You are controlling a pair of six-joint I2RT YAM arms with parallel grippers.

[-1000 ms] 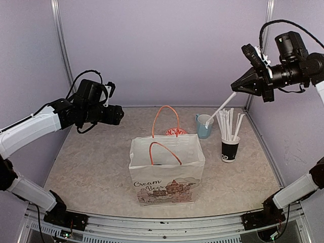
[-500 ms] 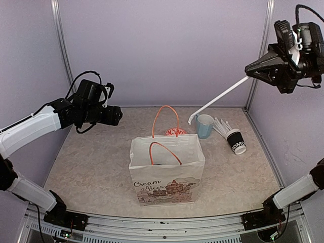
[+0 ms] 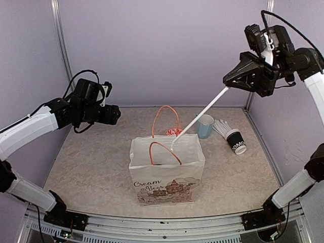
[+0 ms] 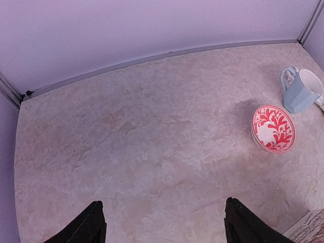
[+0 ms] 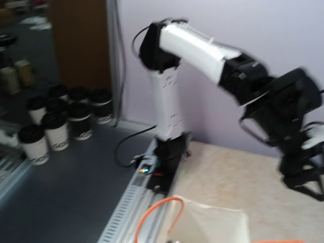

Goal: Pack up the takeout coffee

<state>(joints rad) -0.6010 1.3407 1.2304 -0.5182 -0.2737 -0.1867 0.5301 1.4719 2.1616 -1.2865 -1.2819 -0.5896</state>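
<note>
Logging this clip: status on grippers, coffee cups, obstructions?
Left gripper open, empty, above table. Right gripper shut on long white straw, tip over white paper bag. No lidded coffee cups visible on table. Dark straw cup lies tipped beside light blue mug.

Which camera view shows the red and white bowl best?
The left wrist view: the red and white bowl lies whole and unobstructed there, its pattern clear, near the light blue mug. The top external view shows only a small part of it behind the paper bag. The right wrist view does not show it.
</note>
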